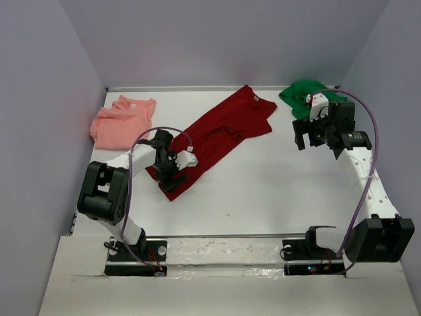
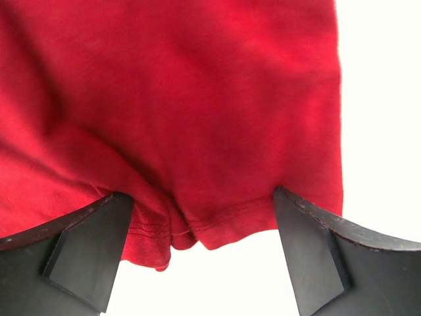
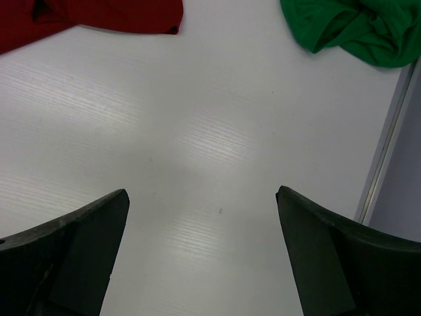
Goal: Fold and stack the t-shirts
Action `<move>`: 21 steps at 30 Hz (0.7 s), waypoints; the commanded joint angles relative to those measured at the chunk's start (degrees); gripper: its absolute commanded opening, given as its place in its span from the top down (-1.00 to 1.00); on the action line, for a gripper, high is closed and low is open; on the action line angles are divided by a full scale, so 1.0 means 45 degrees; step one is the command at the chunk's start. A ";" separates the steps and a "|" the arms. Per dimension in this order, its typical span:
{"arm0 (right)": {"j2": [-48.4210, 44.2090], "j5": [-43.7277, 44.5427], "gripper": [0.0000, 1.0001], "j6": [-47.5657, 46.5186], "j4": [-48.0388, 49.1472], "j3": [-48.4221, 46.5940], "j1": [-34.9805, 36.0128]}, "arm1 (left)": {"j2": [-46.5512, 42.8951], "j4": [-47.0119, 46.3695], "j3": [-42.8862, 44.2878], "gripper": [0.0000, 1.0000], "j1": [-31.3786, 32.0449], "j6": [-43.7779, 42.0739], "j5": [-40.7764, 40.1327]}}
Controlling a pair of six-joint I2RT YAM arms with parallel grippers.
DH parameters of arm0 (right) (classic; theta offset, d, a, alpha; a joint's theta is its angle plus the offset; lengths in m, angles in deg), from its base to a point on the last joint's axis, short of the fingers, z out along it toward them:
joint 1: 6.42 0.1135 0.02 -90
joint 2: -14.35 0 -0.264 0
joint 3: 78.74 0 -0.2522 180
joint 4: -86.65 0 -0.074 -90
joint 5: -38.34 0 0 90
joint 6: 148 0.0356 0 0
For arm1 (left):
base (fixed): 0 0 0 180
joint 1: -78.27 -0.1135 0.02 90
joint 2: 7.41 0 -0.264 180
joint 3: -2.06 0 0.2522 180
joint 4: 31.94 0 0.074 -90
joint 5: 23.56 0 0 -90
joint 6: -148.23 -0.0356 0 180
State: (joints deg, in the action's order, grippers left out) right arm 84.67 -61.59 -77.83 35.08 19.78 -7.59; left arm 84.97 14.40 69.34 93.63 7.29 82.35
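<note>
Left gripper (image 2: 197,250), jaws apart, straddles the hem of the dark red shirt (image 2: 184,112), possibly touching it; the pink shirt (image 1: 122,122) lies to its left. Right gripper (image 3: 200,250), likewise spread, holds nothing, with the green shirt (image 3: 355,26) ahead.

The top external camera looks steeply down from above the near edge, covering the whole white table (image 1: 263,191). The left wrist camera faces down, very close to the hem of the dark red cloth t-shirt (image 2: 197,99). The right wrist camera sits farther off, facing the table's far right corner and the crumpled bright green cloth t-shirt (image 3: 355,26). All three views share the red shirt.
</note>
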 commanded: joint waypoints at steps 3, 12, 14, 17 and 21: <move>-0.0158 -0.0254 -0.99 0.0130 0.0197 -0.0478 -0.0111 | -0.0158 0.1666 -0.0097 -0.98 0.1449 0.0440 0.0235; -0.0393 -0.0312 -0.99 0.0111 0.0217 -0.0243 -0.0111 | -0.0021 0.2058 0.0803 -0.98 0.4339 0.1455 0.0782; -0.0374 -0.0409 -0.99 0.0150 0.0197 -0.0243 -0.0111 | 0.0057 0.2018 0.0939 -0.98 0.4886 0.1631 0.0900; -0.0238 -0.0390 -0.99 0.0150 0.0158 -0.0302 -0.0111 | 0.0427 0.2018 0.1348 -0.98 0.6153 0.1963 0.1056; -0.0120 -0.0351 -0.99 0.0130 0.0021 -0.0458 -0.0111 | 0.1032 0.2077 0.2051 -0.98 0.6996 0.2159 0.1349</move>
State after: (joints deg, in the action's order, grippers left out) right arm 84.54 -62.64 -77.70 35.06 19.73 -7.59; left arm 87.99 21.72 75.22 122.45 15.16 85.86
